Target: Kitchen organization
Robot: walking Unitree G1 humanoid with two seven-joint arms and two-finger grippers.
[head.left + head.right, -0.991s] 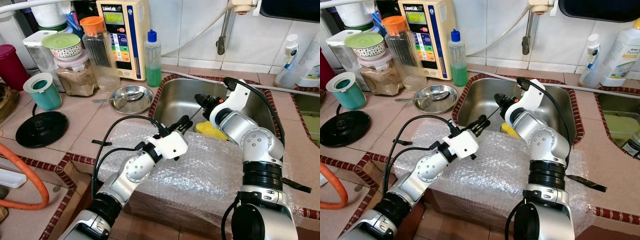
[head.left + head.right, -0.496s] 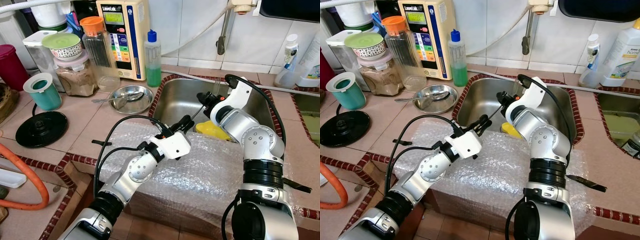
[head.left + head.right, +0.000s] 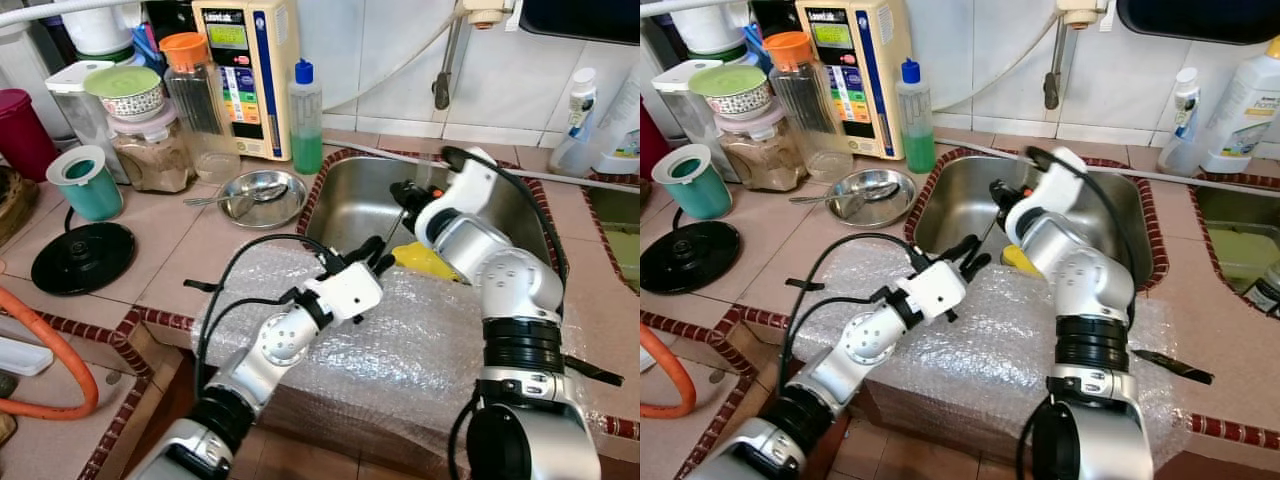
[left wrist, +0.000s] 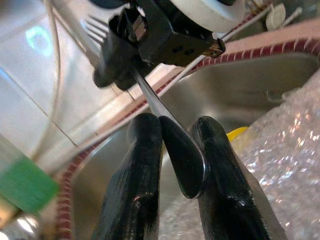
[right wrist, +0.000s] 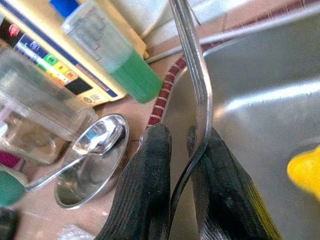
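Both on one fork (image 5: pixel 196 75) over the sink (image 3: pixel 355 200): right gripper (image 5: pixel 184 145) pinching the neck, left gripper (image 4: pixel 172 150) clamping the handle, bowl (image 3: pixel 262 196) at nine o'clock.

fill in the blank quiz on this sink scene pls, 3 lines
1. The right gripper is shut on a silver metal ____ above the steel sink, its handle end reaching the left gripper.
2. The shallow round steel dish on the tiled counter holds a ____.
3. The clear bottle with the blue cap holds ____ liquid.

Missing words: fork; spoon; green
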